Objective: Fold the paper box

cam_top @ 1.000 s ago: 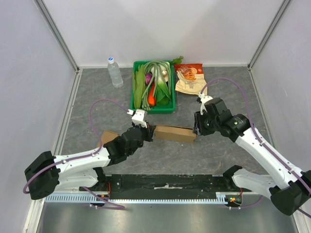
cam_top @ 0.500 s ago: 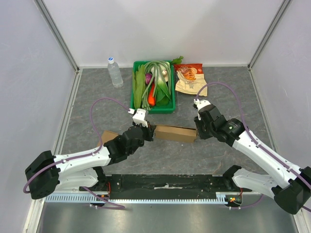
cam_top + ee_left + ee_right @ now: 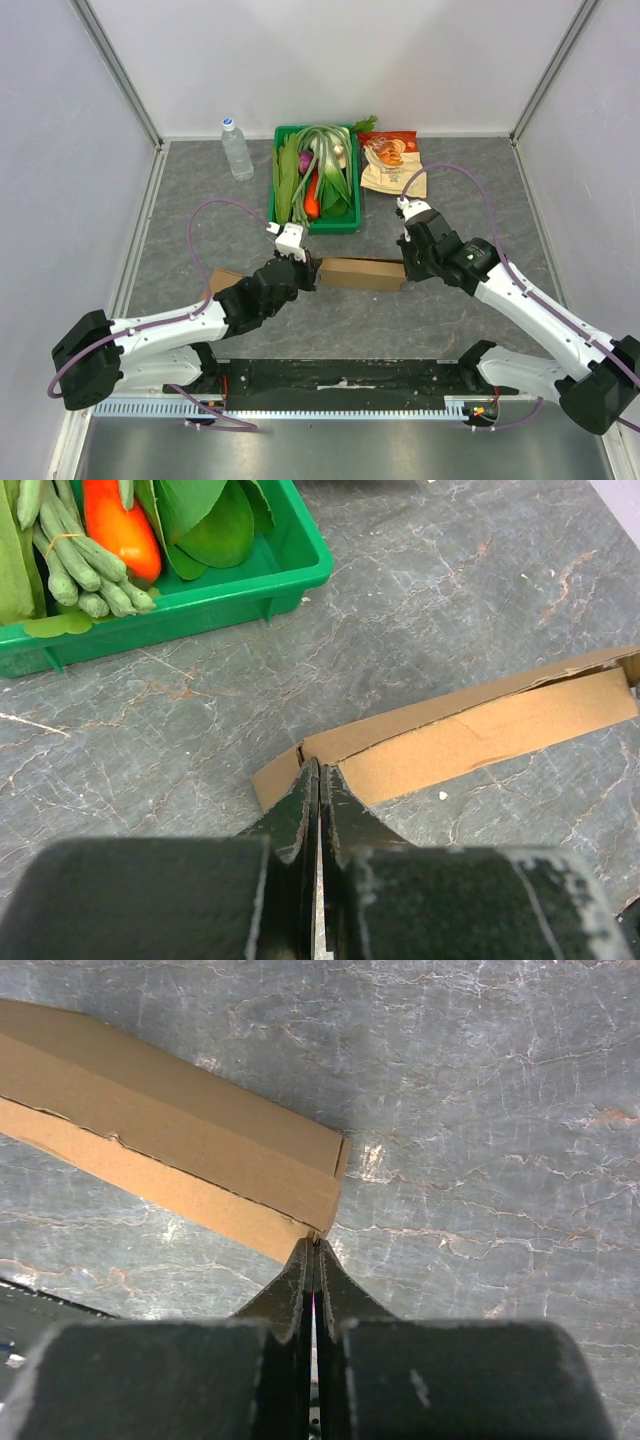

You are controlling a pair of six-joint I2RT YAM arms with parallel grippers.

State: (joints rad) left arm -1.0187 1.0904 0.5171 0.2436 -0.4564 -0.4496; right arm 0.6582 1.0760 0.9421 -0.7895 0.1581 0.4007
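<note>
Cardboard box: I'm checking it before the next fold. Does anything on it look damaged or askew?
Mildly. The cardboard box has a long seam that is ragged and gapes a little in both wrist views; its upper flap does not sit flush. Nothing else stands out.

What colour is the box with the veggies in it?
The crate is bright green. It shows best in the top external view.

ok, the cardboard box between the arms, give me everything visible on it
The paper box is plain brown cardboard, long, narrow, with raised sides, lying on the grey table just nearer the arms than the green tray. A ragged seam runs its length where panels overlap, gaping slightly. The left gripper, shut, meets its left end; the right gripper, shut, meets a right-end corner. Whether either pinches cardboard is unclear.
</note>
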